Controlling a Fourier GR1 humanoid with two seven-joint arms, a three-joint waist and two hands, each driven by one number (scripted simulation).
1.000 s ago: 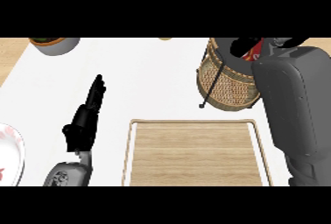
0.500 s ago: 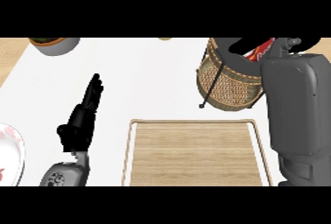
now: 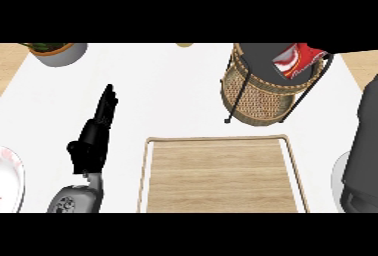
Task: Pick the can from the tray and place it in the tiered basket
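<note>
**Top right: can [image 3: 294, 61] in basket [image 3: 258, 100]**

Up in basket's upper tier, red-white can sits tilted, well apart from tray [image 3: 221, 175]. On counter [image 3: 170, 90] left of tray lies left robot hand [image 3: 88, 145], fingers straight, released. Part of right robot hand in view beside can; forearm [image 3: 365, 150] at right edge.

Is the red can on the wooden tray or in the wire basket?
In the basket. The can lies tilted in the top tier of the tiered basket; the tray shows only bare wood.
</note>
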